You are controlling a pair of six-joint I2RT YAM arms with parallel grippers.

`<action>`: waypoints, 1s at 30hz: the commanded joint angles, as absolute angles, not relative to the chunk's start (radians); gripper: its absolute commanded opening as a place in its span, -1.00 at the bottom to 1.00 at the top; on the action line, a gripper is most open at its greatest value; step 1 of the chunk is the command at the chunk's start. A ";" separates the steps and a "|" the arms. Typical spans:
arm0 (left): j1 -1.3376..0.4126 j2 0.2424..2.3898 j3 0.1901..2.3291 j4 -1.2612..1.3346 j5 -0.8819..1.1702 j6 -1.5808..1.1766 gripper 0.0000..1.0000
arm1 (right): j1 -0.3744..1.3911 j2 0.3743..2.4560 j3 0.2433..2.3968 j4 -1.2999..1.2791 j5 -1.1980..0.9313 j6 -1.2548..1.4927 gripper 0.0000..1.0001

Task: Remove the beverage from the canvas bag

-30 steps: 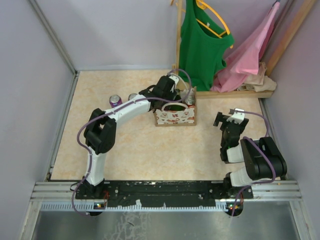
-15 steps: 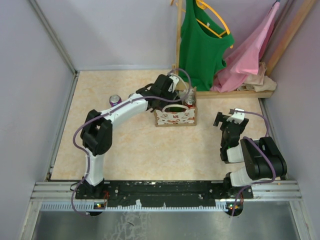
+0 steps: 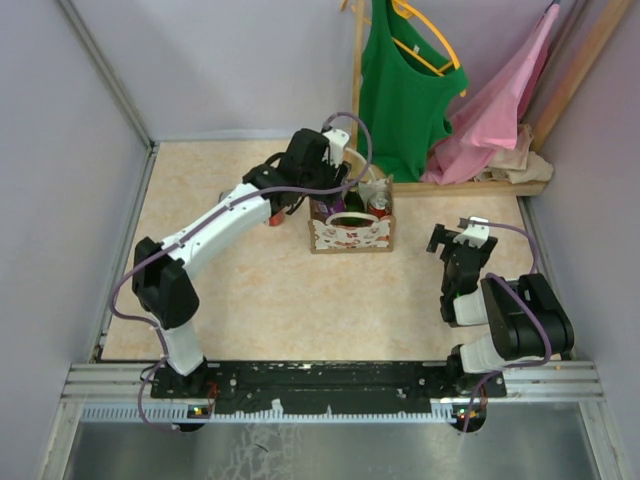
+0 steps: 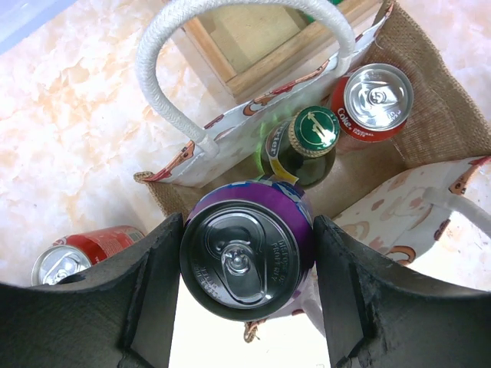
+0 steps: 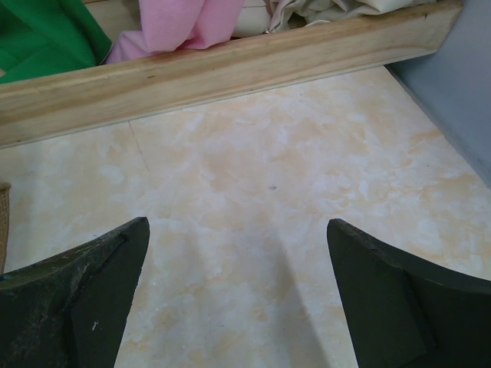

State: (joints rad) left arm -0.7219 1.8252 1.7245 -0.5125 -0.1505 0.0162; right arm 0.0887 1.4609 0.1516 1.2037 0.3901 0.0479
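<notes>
Purple can point(image 4: 245, 259) in left pincer point(image 4: 244, 285)

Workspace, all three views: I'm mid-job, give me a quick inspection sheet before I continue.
Surface: marbled beige table, no spills seen.
Job's things: canvas bag upright, open; purple can gripped above its rim; green bottle and Coke can inside.
Clutter: red can on the table beside the bag.
Grippers: left gripper, jaws shut on the purple can; right gripper open, empty, over the table.
Cables: purple cable loops free above the left wrist.
Surroundings: green top and pink cloth on wooden rack behind the bag.
</notes>
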 commanded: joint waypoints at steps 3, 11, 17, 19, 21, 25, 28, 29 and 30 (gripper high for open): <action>-0.721 1.712 1.783 -0.477 -0.178 0.033 -1.00 | 0.083 1.451 0.171 1.249 0.392 0.047 0.98; -0.719 1.638 1.820 -0.503 -0.308 0.088 -1.00 | 0.084 1.451 0.172 1.249 0.391 0.047 0.98; -0.703 1.599 1.827 -0.523 -0.437 0.121 -1.00 | 0.084 1.451 0.172 1.249 0.391 0.046 0.98; -0.675 1.581 1.812 -0.532 -0.450 0.120 -1.00 | 0.083 1.452 0.172 1.250 0.391 0.047 0.98; -0.642 1.562 1.784 -0.537 -0.450 0.111 -1.00 | 0.084 1.451 0.171 1.250 0.391 0.046 0.98; -0.565 1.511 1.697 -0.541 -0.406 0.064 -1.00 | 0.084 1.451 0.171 1.250 0.391 0.047 0.98; -0.515 1.470 1.617 -0.541 -0.376 0.034 -1.00 | 0.084 1.450 0.172 1.250 0.390 0.047 0.98; -0.500 1.458 1.591 -0.542 -0.370 0.024 -1.00 | 0.084 1.451 0.172 1.249 0.390 0.047 0.98; -0.487 1.446 1.569 -0.543 -0.362 0.017 -1.00 | 0.084 1.451 0.172 1.249 0.391 0.046 0.98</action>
State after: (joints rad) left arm -0.5278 1.5249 1.6253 -0.5865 -0.3843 0.0608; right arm 0.0887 1.4609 0.1516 1.2037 0.3901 0.0479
